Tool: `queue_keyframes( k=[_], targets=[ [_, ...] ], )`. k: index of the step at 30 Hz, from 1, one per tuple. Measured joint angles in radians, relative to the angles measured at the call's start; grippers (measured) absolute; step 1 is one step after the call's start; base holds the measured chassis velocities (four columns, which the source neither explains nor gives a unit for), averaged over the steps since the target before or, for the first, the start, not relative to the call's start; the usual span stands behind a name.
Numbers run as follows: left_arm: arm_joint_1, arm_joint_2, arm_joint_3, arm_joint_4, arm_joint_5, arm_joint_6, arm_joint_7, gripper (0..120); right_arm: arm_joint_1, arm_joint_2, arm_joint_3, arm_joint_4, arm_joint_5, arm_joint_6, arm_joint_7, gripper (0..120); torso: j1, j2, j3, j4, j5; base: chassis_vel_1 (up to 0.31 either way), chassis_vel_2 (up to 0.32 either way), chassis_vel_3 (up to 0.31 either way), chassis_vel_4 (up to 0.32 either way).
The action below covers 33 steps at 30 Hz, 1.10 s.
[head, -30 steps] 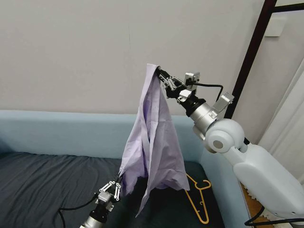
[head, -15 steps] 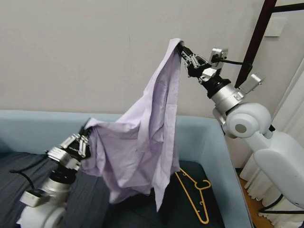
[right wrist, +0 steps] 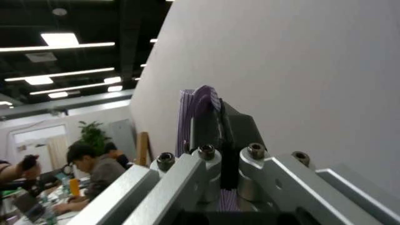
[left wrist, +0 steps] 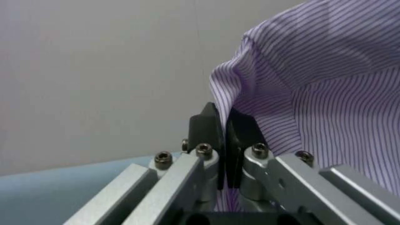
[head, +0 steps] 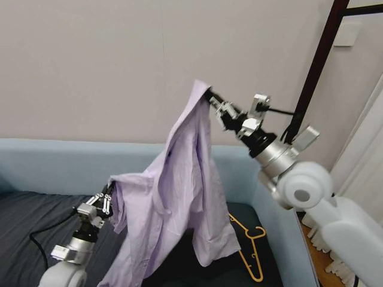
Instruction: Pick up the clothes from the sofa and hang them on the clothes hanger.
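In the head view the right gripper [head: 209, 97] pinches the top of the lilac shirt [head: 179, 197], at twelve o'clock of the cloth. It has dropped and swung toward nine o'clock from the higher reach it had half a second ago. The left gripper [head: 108, 200] clamps a side edge at nine o'clock of the shirt, close to where it was then; a second ago it sat low by the hem. The garment now hangs spread between both arms, clear of the blue sofa [head: 48, 164]. The yellow hanger [head: 248, 246] lies on the seat at five o'clock of the shirt, and the dark rack post [head: 315, 69] rises at two o'clock. I judge the pick-up done and the hanging not yet begun. In the left wrist view the left gripper [left wrist: 225, 132] has its jaws narrow, closed on a fold of striped fabric. In the right wrist view the right gripper [right wrist: 218, 124] is likewise shut tight on a bunched fold, with pale wall behind.
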<state>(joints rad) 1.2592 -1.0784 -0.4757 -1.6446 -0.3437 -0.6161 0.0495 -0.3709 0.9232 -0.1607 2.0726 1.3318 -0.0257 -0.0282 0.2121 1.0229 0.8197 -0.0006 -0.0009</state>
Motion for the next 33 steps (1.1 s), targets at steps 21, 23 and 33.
queue_keyframes(
  k=[21, 23, 33],
  targets=[
    [0.293, -0.03, -0.06, -0.136, 0.339, -0.098, -0.125, 79, 0.004, 0.076, -0.013, -0.104, -0.113, 0.008, 0.079, 0, 0.0, 0.0, 0.0, 0.0005, -0.0005, 0.0, 0.0, 0.0, 0.0],
    [0.311, -0.008, -0.064, -0.264, 0.299, -0.126, -0.077, 89, -0.017, 0.065, 0.003, -0.104, -0.123, 0.008, 0.078, 0, 0.0, 0.0, 0.0, -0.0008, 0.0018, 0.0, 0.0, 0.0, 0.0],
    [0.185, -0.021, 0.059, -0.304, 0.216, -0.07, 0.077, 100, -0.002, 0.099, -0.011, -0.147, -0.14, 0.009, 0.072, 0, 0.0, 0.0, 0.0, -0.0007, -0.0002, -0.011, -0.002, -0.004, -0.001]
  ],
)
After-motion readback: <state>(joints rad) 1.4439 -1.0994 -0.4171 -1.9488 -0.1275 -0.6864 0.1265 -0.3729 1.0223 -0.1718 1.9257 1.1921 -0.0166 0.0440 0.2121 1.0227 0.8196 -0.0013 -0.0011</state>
